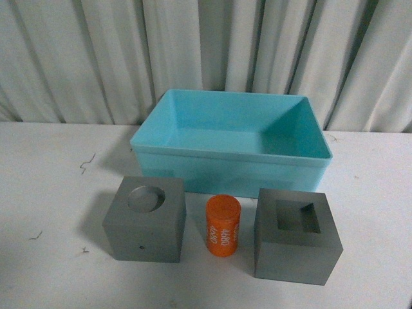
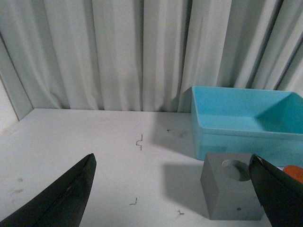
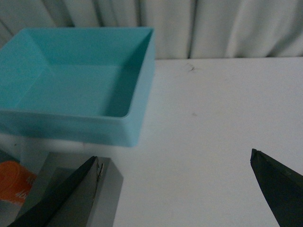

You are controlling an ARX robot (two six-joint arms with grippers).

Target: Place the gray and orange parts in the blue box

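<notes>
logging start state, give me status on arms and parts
Left gripper, right gripper: jaws open, empty. Round-recess cube, square-recess cube, orange cylinder on table, outside blue box. Box empty, nothing in the way.

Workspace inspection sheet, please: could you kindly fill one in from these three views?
Surface: white table, a few small dark scuffs.
Job's things: blue box empty; round-recess gray cube, orange cylinder and square-recess gray cube in a row in front of it, all outside.
Clutter: nothing seen.
Grippers: left gripper open, empty; right gripper open, empty.
Cables: nothing seen.
Surroundings: pale curtain behind the table.
</notes>
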